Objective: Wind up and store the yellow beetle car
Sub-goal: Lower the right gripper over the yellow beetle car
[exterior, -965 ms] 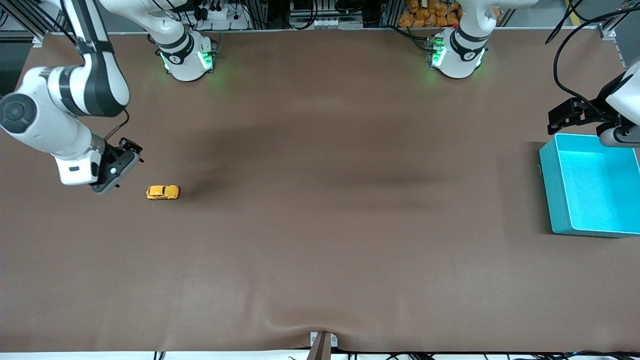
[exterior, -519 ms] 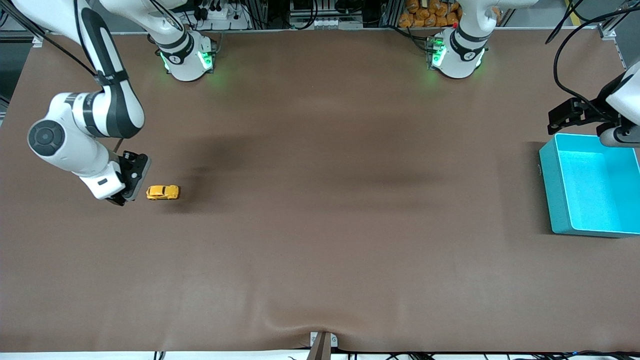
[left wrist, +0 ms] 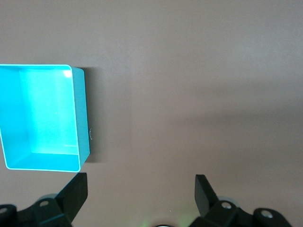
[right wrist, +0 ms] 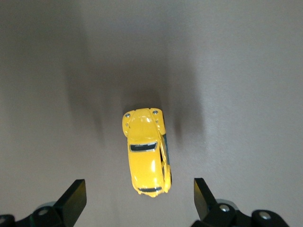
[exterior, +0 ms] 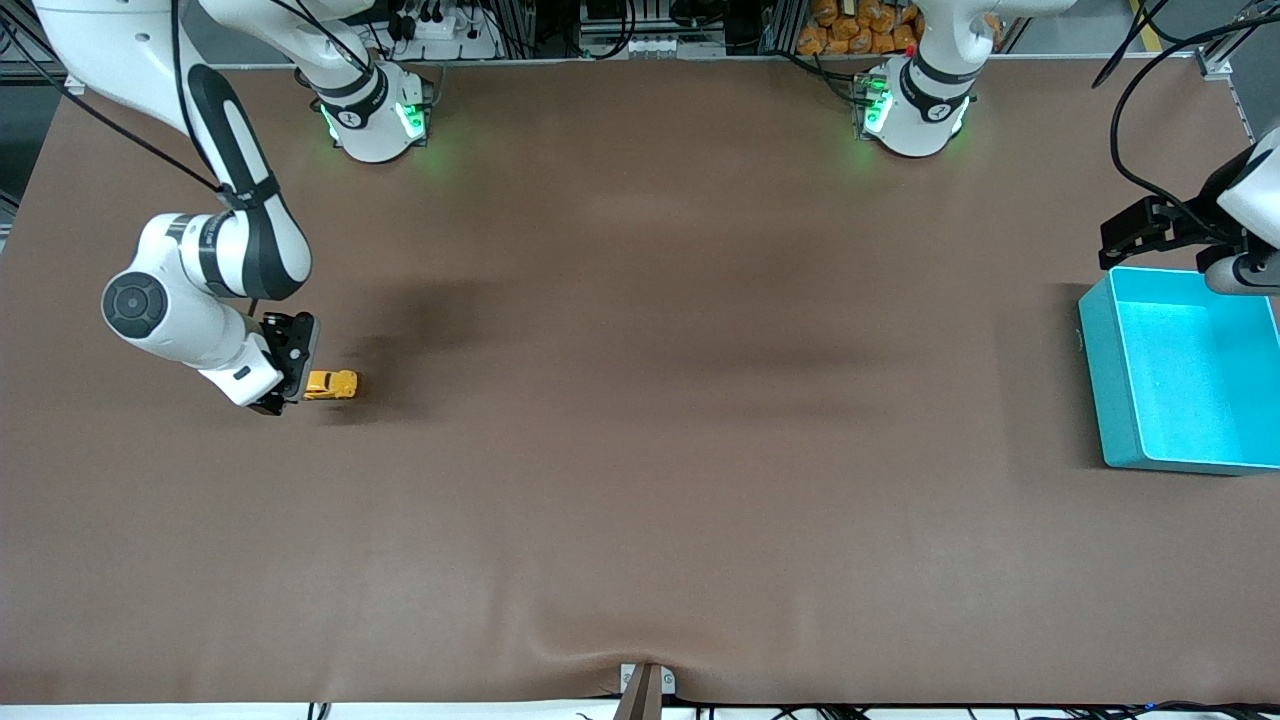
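Nearest the front camera we see a small metal bracket (exterior: 645, 688) at the table's edge, with the brown cover of the table (exterior: 640, 480) puckered slightly just above it.

Farther in, toward the right arm's end of the table, the yellow beetle car (exterior: 335, 384) sits on its wheels on the brown surface. The right gripper (exterior: 285, 378) is down low at the end of the car that points toward the right arm's end, and it hides that end in the front view. In the right wrist view the car (right wrist: 146, 151) lies lengthwise along the middle, and one end of it is just in between the two fingers (right wrist: 75, 195). The right gripper (right wrist: 137, 196) is spread wide there, with bare table showing on both sides of the car. Neither finger touches the body, so nothing is pinched.

At about the same depth, toward the left arm's end of the table, stands the teal bin (exterior: 1095, 380). It is upright, with only its own bright floor showing inside. It is well apart from the car.

The left arm waits with the left gripper (exterior: 1140, 232) hanging over bare table just beside the bin. In the left wrist view the left gripper (left wrist: 140, 187) is spread just as wide and holds nothing, and the bin (left wrist: 81, 113) lies off to one side of it.

Farthest from the camera, the right arm's base (exterior: 375, 115) and the left arm's base (exterior: 915, 110) stand along the table's edge. Both glow green.
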Available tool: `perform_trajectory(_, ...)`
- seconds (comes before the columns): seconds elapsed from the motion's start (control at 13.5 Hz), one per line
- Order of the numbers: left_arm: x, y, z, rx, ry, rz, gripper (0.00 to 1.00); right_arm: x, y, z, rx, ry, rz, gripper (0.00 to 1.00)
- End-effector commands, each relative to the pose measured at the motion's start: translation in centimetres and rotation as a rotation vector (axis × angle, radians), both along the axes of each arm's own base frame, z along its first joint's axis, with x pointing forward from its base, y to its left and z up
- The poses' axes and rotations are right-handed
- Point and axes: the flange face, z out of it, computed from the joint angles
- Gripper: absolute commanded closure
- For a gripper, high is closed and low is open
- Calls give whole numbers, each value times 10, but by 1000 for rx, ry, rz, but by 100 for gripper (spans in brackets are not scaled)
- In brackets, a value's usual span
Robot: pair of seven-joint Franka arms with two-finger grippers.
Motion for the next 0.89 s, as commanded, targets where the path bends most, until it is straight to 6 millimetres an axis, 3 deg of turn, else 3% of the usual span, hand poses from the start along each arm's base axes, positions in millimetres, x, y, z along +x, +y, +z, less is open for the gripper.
perform_trajectory(0.0,-4,3,3,12,1,1,0,-6,-4,-18,41,15,3,0)
perform_trajectory(0.22,-4,24,5,13,-3,38,0,-9,-5,-30,31,-18,23,0)
perform_trajectory(0.52,-4,25,7,6,-8,38,0,-8,-6,-39,24,-33,45,2)
perform_trajectory(0.67,-4,26,7,6,-7,35,0,-8,-5,-44,21,-32,46,10)
perform_trajectory(0.82,-4,26,7,6,-7,35,0,-9,-4,-45,21,-32,49,24)
